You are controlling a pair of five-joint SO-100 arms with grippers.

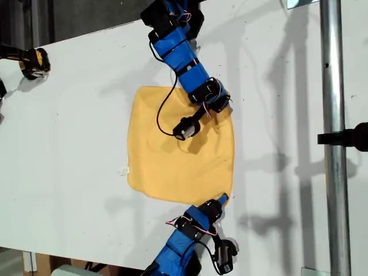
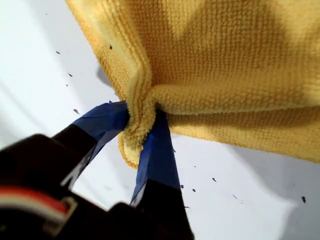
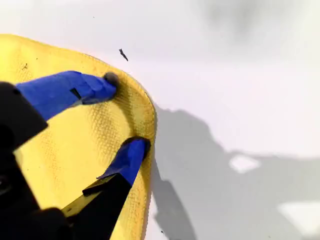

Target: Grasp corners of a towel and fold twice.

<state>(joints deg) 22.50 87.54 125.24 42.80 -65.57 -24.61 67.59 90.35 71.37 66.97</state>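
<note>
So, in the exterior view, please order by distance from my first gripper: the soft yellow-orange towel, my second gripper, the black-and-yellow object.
1. Soft yellow-orange towel: its lower right corner is pinched in my first gripper.
2. My second gripper: open, over the towel's upper right corner.
3. Black-and-yellow object: far upper left.

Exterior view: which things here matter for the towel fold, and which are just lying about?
Belong to the job:
- the towel, spread on the white table
- my first gripper, shut on one towel corner
- my second gripper, open over another corner

Just lying about:
- black-and-yellow object, exterior view's upper left
- metal pole, exterior view's right
- small white scrap beside the towel
</note>
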